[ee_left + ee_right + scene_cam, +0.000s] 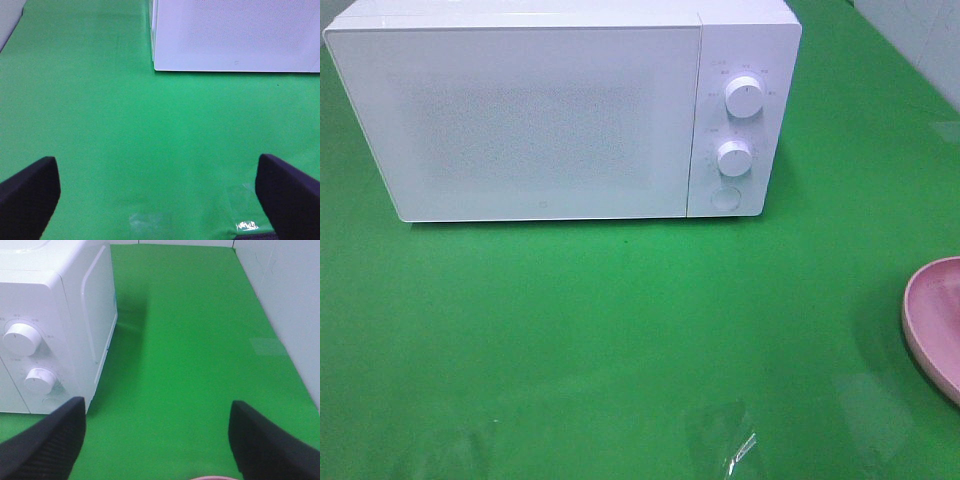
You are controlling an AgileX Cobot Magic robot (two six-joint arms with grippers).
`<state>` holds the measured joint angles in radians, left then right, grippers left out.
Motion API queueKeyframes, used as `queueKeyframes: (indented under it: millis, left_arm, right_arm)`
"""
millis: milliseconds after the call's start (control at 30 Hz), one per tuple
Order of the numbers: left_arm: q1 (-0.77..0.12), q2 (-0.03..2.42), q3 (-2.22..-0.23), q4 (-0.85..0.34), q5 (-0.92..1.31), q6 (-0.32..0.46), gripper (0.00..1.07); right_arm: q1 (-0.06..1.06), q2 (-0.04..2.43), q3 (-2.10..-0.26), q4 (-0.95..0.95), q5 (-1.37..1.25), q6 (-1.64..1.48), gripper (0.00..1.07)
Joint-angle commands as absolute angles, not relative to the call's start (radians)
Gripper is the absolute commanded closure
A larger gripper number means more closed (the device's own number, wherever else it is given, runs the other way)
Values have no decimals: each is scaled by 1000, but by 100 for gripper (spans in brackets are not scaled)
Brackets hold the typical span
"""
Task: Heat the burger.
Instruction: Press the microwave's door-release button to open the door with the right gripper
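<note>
The burger is out of view in all three frames. A white microwave (560,110) stands at the back of the green table with its door shut; two round knobs (746,97) and a round button sit on its right panel. In the left wrist view my left gripper (160,200) is open, its dark fingers (27,197) wide apart over bare green cloth in front of the microwave (235,35). Seen from the right wrist, my right gripper (157,440) is also open with nothing between its fingers (47,442), beside the microwave's right side (55,315). Neither gripper shows in the high view.
A pink round plate (938,320) lies at the right edge of the table; its rim (215,478) peeks in under the right gripper. A scrap of clear film (735,450) lies near the front edge. A pale wall (290,300) borders the table on the right.
</note>
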<state>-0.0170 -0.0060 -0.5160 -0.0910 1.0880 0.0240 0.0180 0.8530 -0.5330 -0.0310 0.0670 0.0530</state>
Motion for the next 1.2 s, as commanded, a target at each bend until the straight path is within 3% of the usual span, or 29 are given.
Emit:
queueKeyframes:
  millis: [33,300,467,733,867,933,1200]
  left_arm:
    - [-26,-27,-516,-90,1071,22,8]
    - [-26,-27,-516,-90,1071,23,8]
    - [-26,-27,-516,-90,1071,23,8]
    - [-26,-27,-516,-90,1071,23,8]
    - [-26,-27,-516,-90,1071,23,8]
    - [-26,-27,-516,-90,1071,23,8]
    - [-26,-27,-516,-90,1071,23,8]
  right_arm:
    - [15,938,-532,-73,-52,43,32]
    - [15,1066,-514,-84,-236,43,32]
    - [15,1141,-405,-76,-523,43,32]
    - [27,1195,-305,-11,-693,31,32]
    - [112,1219,-271,108,-756,-59,32]
    - [234,1232,-263,263,-806,-158,32]
    - [459,1299,-264,520,-964,-318,32]
